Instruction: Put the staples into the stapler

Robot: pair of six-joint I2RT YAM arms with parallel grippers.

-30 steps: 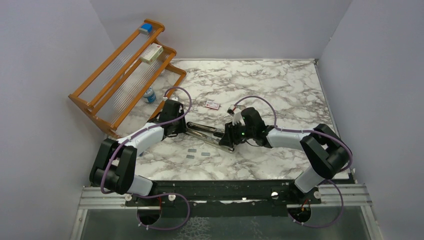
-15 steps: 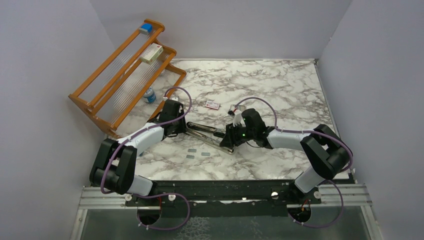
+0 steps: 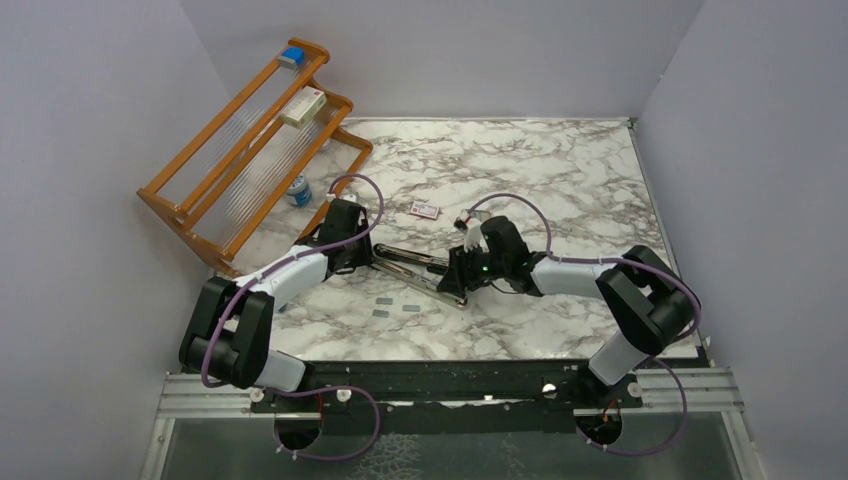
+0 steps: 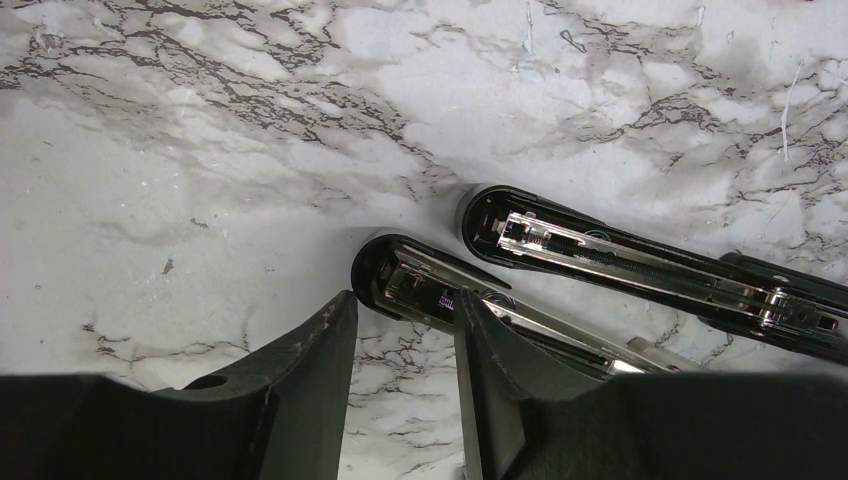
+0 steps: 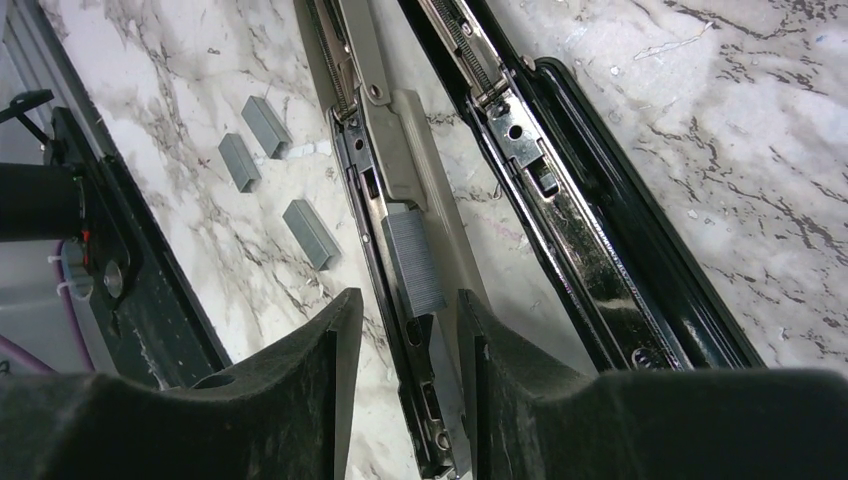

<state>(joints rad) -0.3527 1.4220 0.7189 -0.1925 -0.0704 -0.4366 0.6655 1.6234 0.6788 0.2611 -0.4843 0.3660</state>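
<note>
The stapler [image 3: 415, 268] lies swung open on the marble tabletop [image 3: 560, 180] between the 2 arms, this grey one [image 5: 372, 150] and a second, black open stapler splayed apart in a narrow V. The step in hand is the loading itself. A grey staple strip [image 5: 413, 262] sits on the rail just ahead of the right end effector [image 5: 407, 305], whose jaws stand part-way apart with a sliver of gap on either side of the strip, so it looks released rather than pinched, though the wrist view is too steep to be sure the strip is fully down in the channel. The left end effector [image 4: 400, 305] is likewise part-open at the stapler's other end, bare marble showing between its fingers [image 4: 310, 390] – 1 finger overlaps the rail, perhaps steadying it. 3 spare strips [image 5: 310, 233] lie on the marble just beside the rail. Next, the strip likely needs a nudge flat into the channel, then the right arm must back clear and the cover be folded shut – with the base kept from sliding.
</note>
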